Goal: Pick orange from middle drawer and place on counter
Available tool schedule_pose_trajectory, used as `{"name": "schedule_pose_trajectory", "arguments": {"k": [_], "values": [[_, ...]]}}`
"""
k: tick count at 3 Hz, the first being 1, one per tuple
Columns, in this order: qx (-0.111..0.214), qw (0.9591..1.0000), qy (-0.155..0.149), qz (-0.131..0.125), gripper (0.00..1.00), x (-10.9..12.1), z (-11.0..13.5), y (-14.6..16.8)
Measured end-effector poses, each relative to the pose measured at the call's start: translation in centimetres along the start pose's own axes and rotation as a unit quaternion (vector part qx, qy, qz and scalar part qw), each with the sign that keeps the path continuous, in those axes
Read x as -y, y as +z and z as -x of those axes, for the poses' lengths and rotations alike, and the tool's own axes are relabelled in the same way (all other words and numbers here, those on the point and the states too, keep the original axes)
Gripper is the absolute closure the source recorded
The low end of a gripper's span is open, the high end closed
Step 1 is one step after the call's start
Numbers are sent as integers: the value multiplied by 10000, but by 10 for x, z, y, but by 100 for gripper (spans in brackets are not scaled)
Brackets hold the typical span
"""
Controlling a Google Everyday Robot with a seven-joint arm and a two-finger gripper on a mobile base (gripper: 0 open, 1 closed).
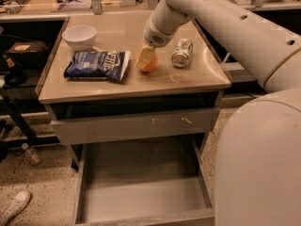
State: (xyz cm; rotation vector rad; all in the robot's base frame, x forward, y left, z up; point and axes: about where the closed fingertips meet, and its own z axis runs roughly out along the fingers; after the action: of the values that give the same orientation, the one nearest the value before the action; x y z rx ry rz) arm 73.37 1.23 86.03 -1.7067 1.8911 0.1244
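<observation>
Now | pale pincer (146, 60) clasps round smooth orange (152, 66) | on glossy beige counter (197, 79) | grey flat-floored middle drawer (141, 194) open

One arm (235, 29), white, stretched from right edge toward upper centre of frame; gripper (146, 59) at its tip, pointing downward.

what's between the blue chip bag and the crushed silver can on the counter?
The small round orange, resting on the glossy beige counter, with the pincer right at it, as the camera view shows.
</observation>
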Motion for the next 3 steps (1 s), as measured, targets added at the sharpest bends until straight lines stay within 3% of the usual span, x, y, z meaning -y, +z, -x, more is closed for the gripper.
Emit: {"name": "schedule_pose_trajectory", "arguments": {"k": [1, 3], "values": [[-3, 10000, -2, 2, 100, 0, 0, 1], [-4, 10000, -2, 3, 58, 0, 0, 1]]}}
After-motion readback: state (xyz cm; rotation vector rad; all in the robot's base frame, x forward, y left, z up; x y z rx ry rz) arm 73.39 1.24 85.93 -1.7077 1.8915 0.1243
